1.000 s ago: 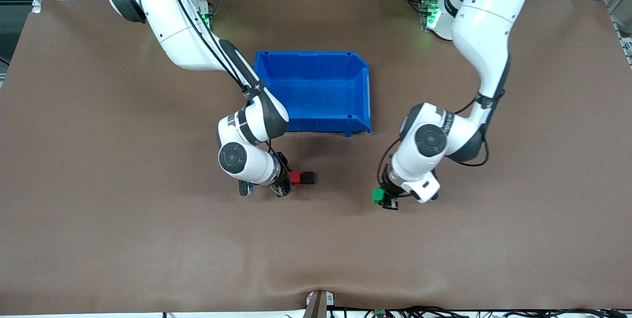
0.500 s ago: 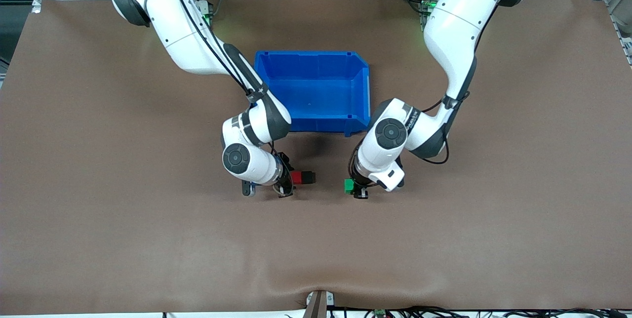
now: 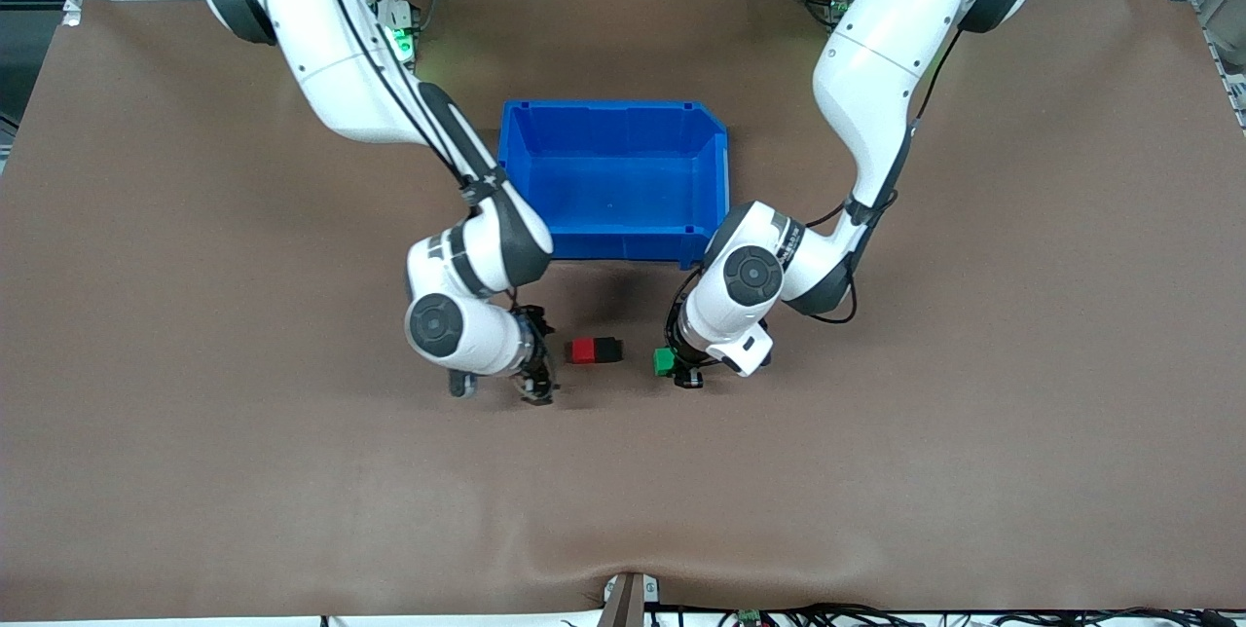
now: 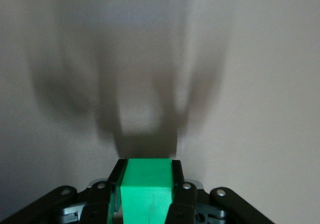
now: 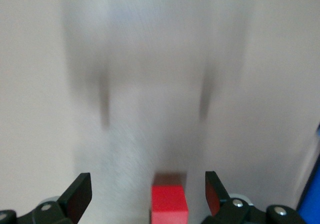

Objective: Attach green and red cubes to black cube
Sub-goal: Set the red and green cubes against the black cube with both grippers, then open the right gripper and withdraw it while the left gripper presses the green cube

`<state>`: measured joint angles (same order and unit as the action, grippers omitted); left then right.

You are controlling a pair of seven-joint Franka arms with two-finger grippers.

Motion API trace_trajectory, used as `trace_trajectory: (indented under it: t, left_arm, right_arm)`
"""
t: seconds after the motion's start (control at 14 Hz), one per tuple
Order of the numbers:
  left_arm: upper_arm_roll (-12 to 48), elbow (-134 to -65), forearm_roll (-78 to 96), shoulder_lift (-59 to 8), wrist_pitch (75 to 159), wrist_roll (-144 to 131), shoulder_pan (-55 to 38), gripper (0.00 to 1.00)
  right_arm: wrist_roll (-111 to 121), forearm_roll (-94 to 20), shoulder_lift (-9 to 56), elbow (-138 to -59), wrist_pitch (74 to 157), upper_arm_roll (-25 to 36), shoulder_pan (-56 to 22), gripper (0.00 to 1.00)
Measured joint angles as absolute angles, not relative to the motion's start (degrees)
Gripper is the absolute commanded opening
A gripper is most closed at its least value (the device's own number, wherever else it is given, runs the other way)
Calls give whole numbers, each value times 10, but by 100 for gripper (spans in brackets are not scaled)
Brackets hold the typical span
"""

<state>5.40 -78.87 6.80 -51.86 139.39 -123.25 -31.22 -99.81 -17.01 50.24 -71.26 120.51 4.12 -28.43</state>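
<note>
The red cube (image 3: 583, 350) and black cube (image 3: 607, 350) sit touching each other on the brown surface (image 3: 195, 413), nearer the front camera than the blue bin (image 3: 715, 174), with the black one toward the left arm's end. The right gripper (image 3: 536, 362), its fingers spread wide and holding nothing, is just beside the red cube. The left gripper (image 3: 681, 364) pinches the green cube (image 3: 664, 361) near the black cube, a gap showing between them.

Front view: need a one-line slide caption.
Left gripper carries the green cube toward the joined red cube and black cube; right gripper open beside them.
</note>
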Motion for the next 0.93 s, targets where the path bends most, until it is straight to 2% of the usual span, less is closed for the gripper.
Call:
trace_trajectory:
  t: [0.36,0.5,0.93]
  left_arm:
    - [58,-774,68,-531,1394,-1233,-342,0]
    - [58,-768,68,-535,1394,-1232,-345,0]
    - [57,-753,68,-546,1396,-1229,-348,0]
  right_arm:
    - [-909,31,444,-672,1163,44,-269,100]
    - [-844,48,415,-669,1136,47,-255,100]
    - [-452,46,311,-666,953,47,-148,100]
